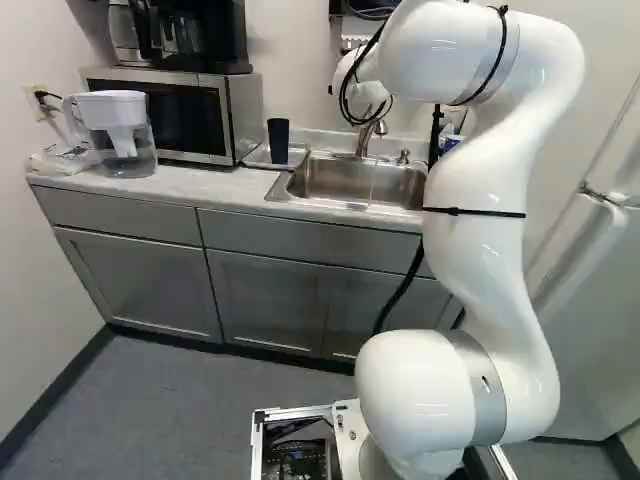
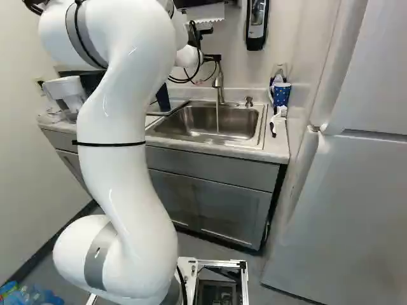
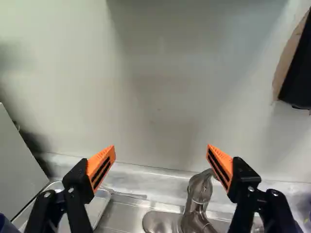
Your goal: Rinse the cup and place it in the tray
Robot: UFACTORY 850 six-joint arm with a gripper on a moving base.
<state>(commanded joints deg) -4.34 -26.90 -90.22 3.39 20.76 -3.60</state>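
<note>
Nearest the camera, the white arm (image 1: 480, 230) rises in front of the sink (image 2: 203, 140) and reaches over it towards the wall. In the wrist view the fingers (image 3: 101, 167) stand wide apart with nothing between them; the faucet (image 3: 198, 194) lies just ahead and below, behind the sink, and I see no contact with it.

A thin stream of water (image 2: 217, 119) falls from the faucet into the sink. The dark blue cup (image 1: 278, 141), which I take to be the one for rinsing, stands to the left of the sink on the metal tray (image 3: 99, 206). Its inside is hidden from me, so I cannot tell whether it holds anything.

I judge the step in hand to be at the faucet, with two readings open. If the cup is unrinsed, my next move calls for lowering the fingers around it and carrying it under the stream; if it is rinsed, only shutting off the water seems left.

Other containers share the table (image 1: 180, 190). A lidded pitcher (image 1: 120, 135) stands well left of the sink, its contents unclear. A patterned blue cup (image 2: 282, 94) stands right of the sink; I cannot make out what is in it.
</note>
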